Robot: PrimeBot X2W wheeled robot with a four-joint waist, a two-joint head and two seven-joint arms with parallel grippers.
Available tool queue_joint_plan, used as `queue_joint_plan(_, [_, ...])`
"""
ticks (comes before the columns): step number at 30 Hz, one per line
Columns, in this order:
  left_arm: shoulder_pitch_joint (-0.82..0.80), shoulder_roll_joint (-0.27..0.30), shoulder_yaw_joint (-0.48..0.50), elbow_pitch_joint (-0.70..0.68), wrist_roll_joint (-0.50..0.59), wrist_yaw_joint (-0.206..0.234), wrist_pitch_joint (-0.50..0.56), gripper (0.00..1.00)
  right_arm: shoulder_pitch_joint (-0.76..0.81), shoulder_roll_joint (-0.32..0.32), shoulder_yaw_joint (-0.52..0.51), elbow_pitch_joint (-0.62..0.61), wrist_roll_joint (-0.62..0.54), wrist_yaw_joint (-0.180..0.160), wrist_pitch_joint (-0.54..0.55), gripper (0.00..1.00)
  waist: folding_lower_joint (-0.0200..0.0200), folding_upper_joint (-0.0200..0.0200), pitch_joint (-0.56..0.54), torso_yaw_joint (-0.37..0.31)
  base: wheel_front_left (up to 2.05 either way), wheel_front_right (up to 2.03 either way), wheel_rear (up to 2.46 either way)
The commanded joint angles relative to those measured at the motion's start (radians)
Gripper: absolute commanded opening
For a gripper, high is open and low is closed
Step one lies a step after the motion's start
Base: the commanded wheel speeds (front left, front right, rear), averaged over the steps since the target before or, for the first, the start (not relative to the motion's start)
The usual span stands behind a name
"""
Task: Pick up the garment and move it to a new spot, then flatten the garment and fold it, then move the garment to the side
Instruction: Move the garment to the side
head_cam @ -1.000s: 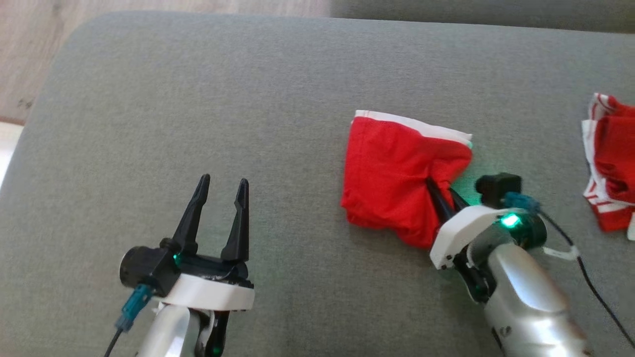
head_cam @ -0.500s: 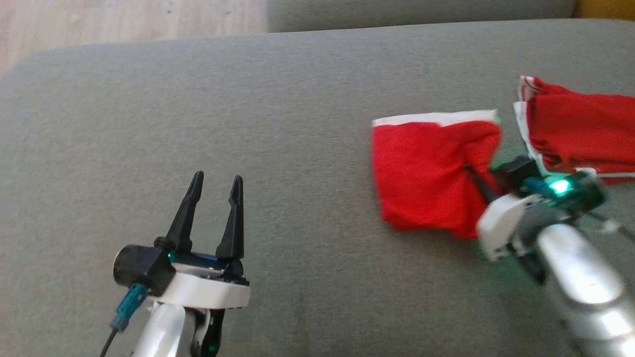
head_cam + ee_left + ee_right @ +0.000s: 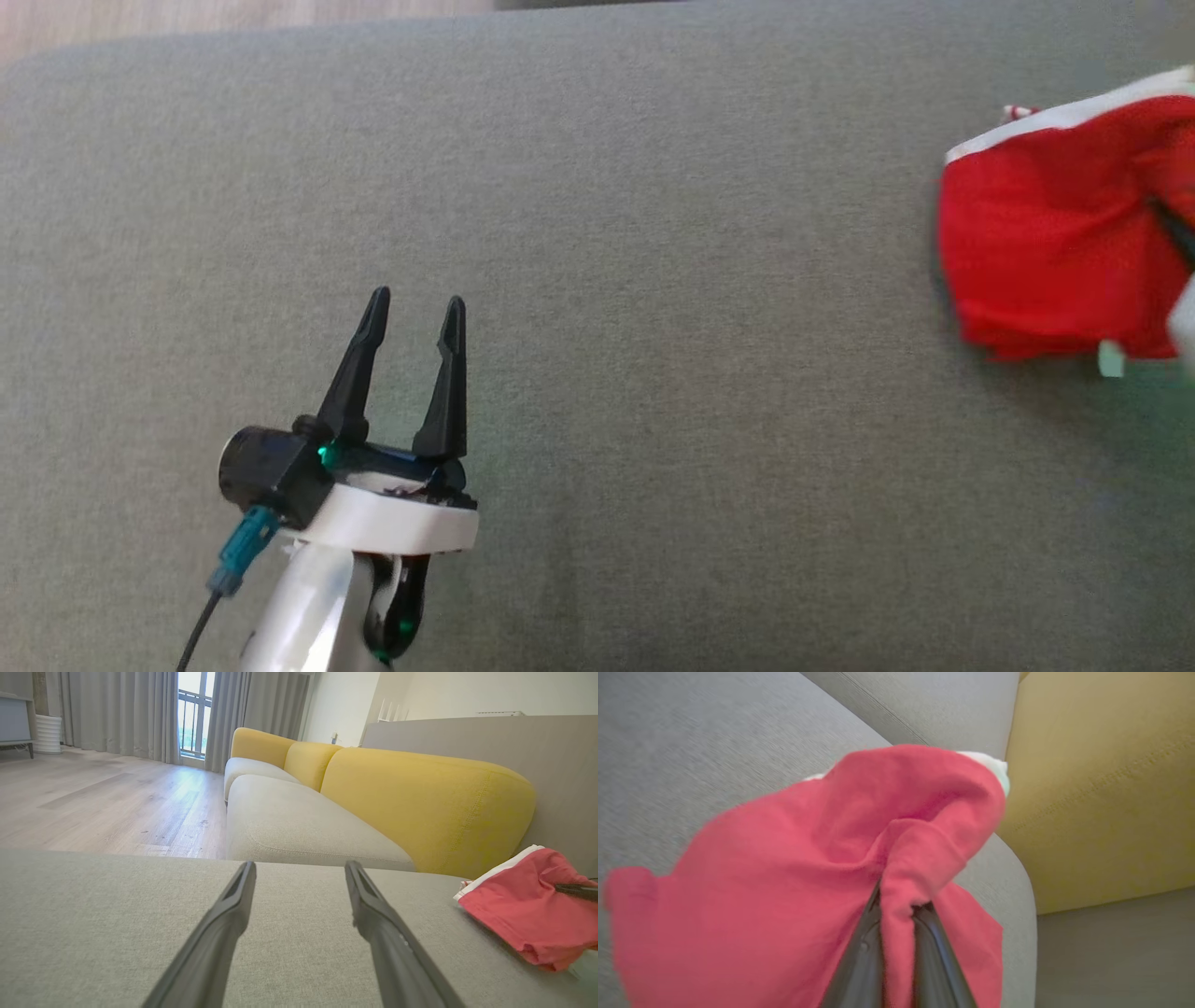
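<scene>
The red cloth garment with a white edge band is bunched at the far right of the grey fabric sofa cushion. The right end effector is clenched on a fold of it, with red cloth pinched between its two dark fingers. That wrist view is blurred, so whether the rest of the cloth rests on the cushion or hangs just clear is hard to say. The left end effector hovers over bare cushion well apart from the garment, released, fingers spread and holding nothing. Behind the cushion stands a yellow upholstered sofa back, with pale wooden floor beside it.
</scene>
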Motion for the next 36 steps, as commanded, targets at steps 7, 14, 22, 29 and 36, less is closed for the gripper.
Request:
queue_joint_plan(7, [-0.051, 0.003, 0.019, -0.029, -0.013, 0.002, -0.005, 1.0, -0.013, -0.16, -0.015, 0.045, 0.065, -0.001, 0.029, 0.0, 0.0, 0.0, 0.061, 0.052, 0.0, 0.0, 0.0])
queue_joint_plan(14, [-0.073, 0.003, 0.02, -0.032, -0.013, 0.002, -0.005, 1.0, -0.002, -0.201, -0.064, 0.151, 0.036, -0.001, 0.066, 0.0, 0.0, 0.0, 0.106, 0.072, 0.0, 0.0, 0.0])
queue_joint_plan(22, [-0.105, 0.003, 0.007, -0.02, 0.0, 0.002, -0.005, 1.0, -0.009, -0.151, -0.123, 0.199, -0.043, -0.001, 0.073, 0.0, 0.0, 0.0, 0.126, 0.061, 0.0, 0.0, 0.0])
queue_joint_plan(29, [-0.109, 0.003, 0.01, -0.017, 0.009, 0.002, -0.005, 1.0, -0.02, -0.094, -0.185, 0.199, -0.074, -0.001, 0.051, 1.0, 0.0, 0.0, 0.109, 0.043, 0.0, 0.0, 0.0])
queue_joint_plan(36, [-0.08, 0.003, 0.044, -0.023, 0.018, 0.002, -0.005, 1.0, -0.047, 0.026, -0.336, 0.148, -0.165, -0.001, -0.009, 1.0, 0.0, 0.0, 0.042, 0.013, 0.0, 0.0, 0.0])
